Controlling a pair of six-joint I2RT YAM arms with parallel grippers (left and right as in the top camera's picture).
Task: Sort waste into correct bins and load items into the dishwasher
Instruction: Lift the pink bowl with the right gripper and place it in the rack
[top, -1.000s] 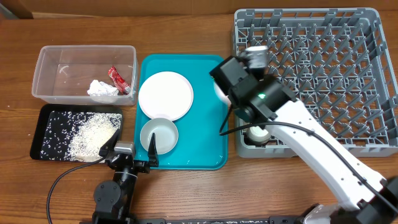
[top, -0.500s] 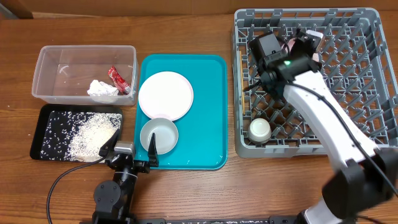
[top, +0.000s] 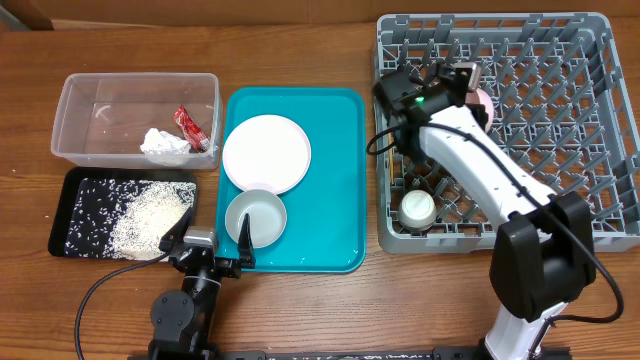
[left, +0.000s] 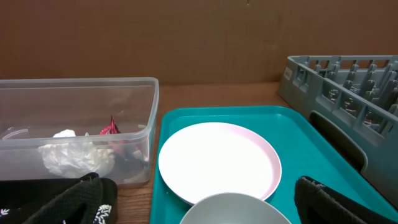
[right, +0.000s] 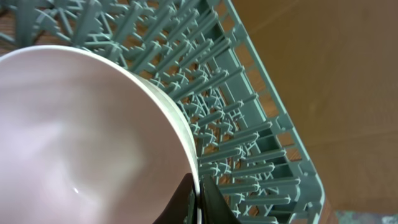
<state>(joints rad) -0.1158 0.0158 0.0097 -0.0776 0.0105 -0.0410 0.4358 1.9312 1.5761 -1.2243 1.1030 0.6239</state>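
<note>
Over the far-left pegs of the large square grey plastic dish rack (top: 560, 60), the right gripper (right: 198, 200) clenched the rim of a small white bowl (right: 81, 137), which would probably seat best lowered tilted between peg rows before release

The red wrapper (top: 189, 127) and tissue wad (top: 163, 145) lie in the clear tub (top: 80, 125); rice grains (top: 150, 222) are heaped in the black tray (top: 66, 205) beside it. The white plate (top: 266, 153) lies flat, with one small bowl (top: 255, 219) upright just beside it. The white cup (top: 418, 207) sits in the near-left corner of the grey dish rack (top: 590, 130); the other bowl (right: 81, 137) is tilted on edge over its pegs.
</note>
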